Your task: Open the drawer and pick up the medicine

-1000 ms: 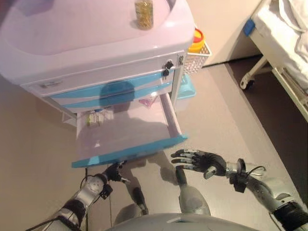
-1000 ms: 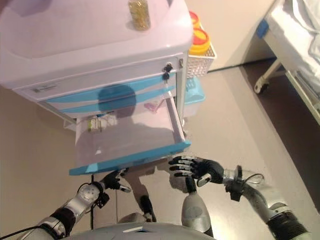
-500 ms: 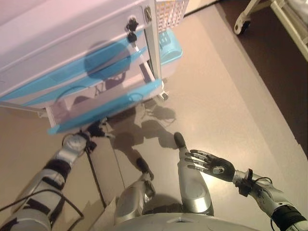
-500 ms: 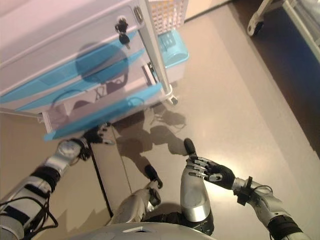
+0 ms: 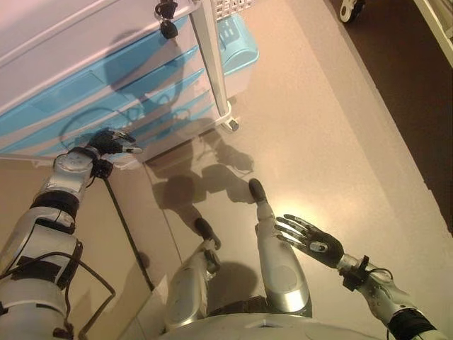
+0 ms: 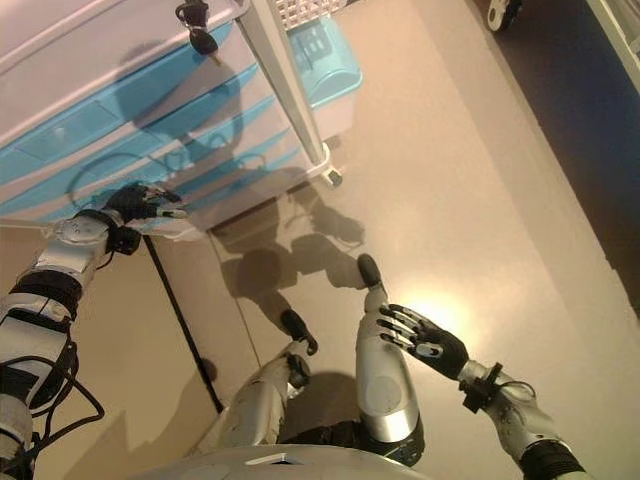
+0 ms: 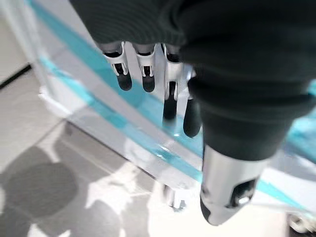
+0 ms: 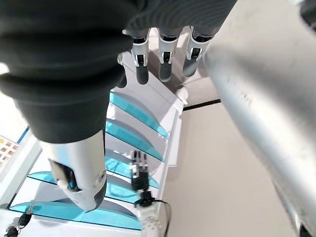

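The white cart (image 5: pixel 78 42) has several blue-fronted drawers (image 5: pixel 166 106), and all look nearly flush. My left hand (image 5: pixel 107 142) is at the front edge of a middle drawer. Its fingers (image 7: pixel 170 101) are straight and point at the blue-striped front, holding nothing. My right hand (image 5: pixel 315 243) is open and palm up, low over the floor by my right side and far from the cart. Its fingers (image 8: pixel 163 64) are spread and empty. No medicine shows in any view, and no drawer's inside is visible.
A key (image 5: pixel 168 13) hangs in the cart's top lock. A light blue bin (image 5: pixel 237 49) stands on the floor right of the cart, beside its post and caster (image 5: pixel 231 125). A bed wheel (image 5: pixel 350 7) and dark flooring are at the far right.
The camera has tilted down. The drawer that stood pulled out with things in it now sits almost flush. My left hand rose from under it to its front. My right hand dropped back.
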Robot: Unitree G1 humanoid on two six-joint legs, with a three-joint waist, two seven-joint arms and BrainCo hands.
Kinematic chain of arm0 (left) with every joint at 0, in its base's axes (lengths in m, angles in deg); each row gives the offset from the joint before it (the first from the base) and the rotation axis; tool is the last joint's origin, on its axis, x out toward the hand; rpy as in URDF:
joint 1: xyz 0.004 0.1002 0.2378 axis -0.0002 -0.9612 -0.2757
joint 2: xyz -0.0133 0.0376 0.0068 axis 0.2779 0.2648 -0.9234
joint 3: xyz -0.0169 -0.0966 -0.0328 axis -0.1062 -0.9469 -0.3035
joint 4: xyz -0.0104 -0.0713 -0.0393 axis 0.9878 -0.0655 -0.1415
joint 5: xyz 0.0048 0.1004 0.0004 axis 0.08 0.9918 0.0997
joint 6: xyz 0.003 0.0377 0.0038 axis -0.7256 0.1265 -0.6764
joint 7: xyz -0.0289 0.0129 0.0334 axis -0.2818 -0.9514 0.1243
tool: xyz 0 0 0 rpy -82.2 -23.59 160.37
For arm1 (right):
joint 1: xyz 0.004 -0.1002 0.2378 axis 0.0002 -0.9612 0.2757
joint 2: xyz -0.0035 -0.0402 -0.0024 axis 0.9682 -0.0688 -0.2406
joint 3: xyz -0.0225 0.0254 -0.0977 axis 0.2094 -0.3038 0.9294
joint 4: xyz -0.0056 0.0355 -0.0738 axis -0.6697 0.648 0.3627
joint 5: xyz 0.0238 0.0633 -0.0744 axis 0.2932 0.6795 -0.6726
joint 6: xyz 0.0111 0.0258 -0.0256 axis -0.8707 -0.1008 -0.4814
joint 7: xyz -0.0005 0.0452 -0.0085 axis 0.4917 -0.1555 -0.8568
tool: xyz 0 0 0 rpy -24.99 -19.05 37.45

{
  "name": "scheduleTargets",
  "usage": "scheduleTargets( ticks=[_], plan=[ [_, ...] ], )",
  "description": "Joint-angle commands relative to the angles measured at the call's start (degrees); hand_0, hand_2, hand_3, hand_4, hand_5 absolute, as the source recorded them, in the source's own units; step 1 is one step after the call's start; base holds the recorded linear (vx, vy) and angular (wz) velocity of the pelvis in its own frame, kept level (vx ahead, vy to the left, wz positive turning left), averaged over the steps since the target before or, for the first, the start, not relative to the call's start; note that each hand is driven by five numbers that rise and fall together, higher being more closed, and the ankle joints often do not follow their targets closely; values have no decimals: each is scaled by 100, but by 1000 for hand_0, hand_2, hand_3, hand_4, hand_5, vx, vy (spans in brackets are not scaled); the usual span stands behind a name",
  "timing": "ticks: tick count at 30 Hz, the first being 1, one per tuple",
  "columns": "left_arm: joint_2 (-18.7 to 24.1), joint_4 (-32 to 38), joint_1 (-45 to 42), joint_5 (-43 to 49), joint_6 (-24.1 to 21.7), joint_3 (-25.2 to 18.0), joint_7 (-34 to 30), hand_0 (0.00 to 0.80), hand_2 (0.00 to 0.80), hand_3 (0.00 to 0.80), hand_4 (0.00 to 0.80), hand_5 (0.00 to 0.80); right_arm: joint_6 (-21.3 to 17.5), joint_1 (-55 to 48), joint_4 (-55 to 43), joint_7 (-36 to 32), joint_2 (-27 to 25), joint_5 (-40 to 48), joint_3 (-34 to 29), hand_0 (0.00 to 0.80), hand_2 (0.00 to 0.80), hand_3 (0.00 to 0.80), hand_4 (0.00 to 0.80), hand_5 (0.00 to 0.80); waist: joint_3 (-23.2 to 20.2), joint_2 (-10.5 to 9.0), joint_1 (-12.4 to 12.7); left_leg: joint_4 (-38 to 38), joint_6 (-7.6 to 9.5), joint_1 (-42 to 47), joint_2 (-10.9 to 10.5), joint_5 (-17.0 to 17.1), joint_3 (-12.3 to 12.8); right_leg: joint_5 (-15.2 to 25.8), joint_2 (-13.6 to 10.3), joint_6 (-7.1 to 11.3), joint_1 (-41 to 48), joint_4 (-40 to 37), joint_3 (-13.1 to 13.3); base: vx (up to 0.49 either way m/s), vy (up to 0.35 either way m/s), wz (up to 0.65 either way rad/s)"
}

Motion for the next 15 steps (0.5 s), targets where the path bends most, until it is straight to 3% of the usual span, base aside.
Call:
scheduleTargets(
  ticks=[1, 7, 9, 10, 15],
  plan=[
    [873, -210, 367, -143, -397, -491, -100, 0, 0, 0, 0, 0, -121, -274, -250, 13, 155, 91, 67, 0, 0, 0, 0, 0, -155, -375, 5, 1717, 196, -709, -103, -1021, -149, -463, -150, 335, -231, 467, 95, -10, -54, 8],
    [645, 282, 82, -192, -293, -392, -723, 0, 0, 0, 0, 0, -185, -213, -201, 276, 202, -199, -8, 0, 0, 0, 0, 0, -155, -411, 166, 1598, 180, -534, -109, -1026, -283, -426, -148, 351, 24, 378, -7, 6, -102, 5],
    [456, 794, -204, -348, -98, -390, -959, 0, 0, 0, 0, 0, -158, -175, -184, 607, 239, -254, -99, 0, 0, 0, 0, 0, -155, -415, 269, 1479, 165, -397, -133, -997, -365, -407, -148, 353, 201, 288, -95, -31, -177, 14],
    [415, 898, -274, -417, -46, -426, -1057, 0, 0, 0, 0, 0, -142, -133, -171, 745, 243, -315, -129, 0, 0, 0, 0, 0, -155, -476, 285, 1404, 181, -433, -160, -802, -314, -274, -170, 323, 149, 262, -82, -65, -215, 21],
    [-359, 1657, -1341, -457, 1, -415, -1536, 0, 0, 0, 0, 0, 152, 120, 273, 1877, 377, -764, -416, 0, 0, 0, 0, 0, -223, -472, 583, 906, 122, 130, -217, -659, -522, -259, -137, 300, 754, 7, -325, 34, -172, 12]
  ],
)
